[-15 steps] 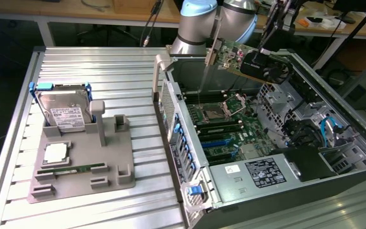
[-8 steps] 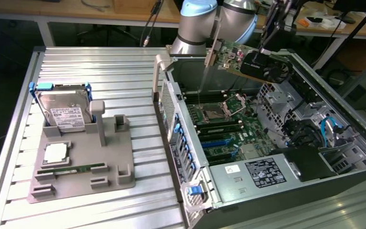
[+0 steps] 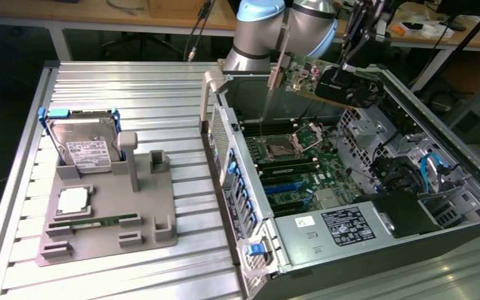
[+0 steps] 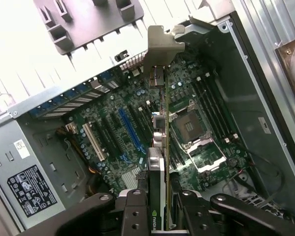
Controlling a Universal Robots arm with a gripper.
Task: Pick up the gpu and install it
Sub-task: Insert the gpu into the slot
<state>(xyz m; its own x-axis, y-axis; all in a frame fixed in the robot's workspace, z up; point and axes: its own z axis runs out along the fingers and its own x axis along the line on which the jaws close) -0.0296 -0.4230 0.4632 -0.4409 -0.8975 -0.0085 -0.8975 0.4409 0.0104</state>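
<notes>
Gpu [image 3: 327,80]: rigid, light, fragile card, held at upper centre of the exterior view above the open computer case [image 3: 452,147]. Gripper [image 4: 159,199] is pinched on its fan-end edges; exposed components and the silver bracket [image 4: 161,49] are judged best avoided.

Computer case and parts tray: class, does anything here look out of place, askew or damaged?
Nothing stands out. The gripper holds the gpu above the open computer case; the hard drive stands upright in the grey parts tray.
</notes>
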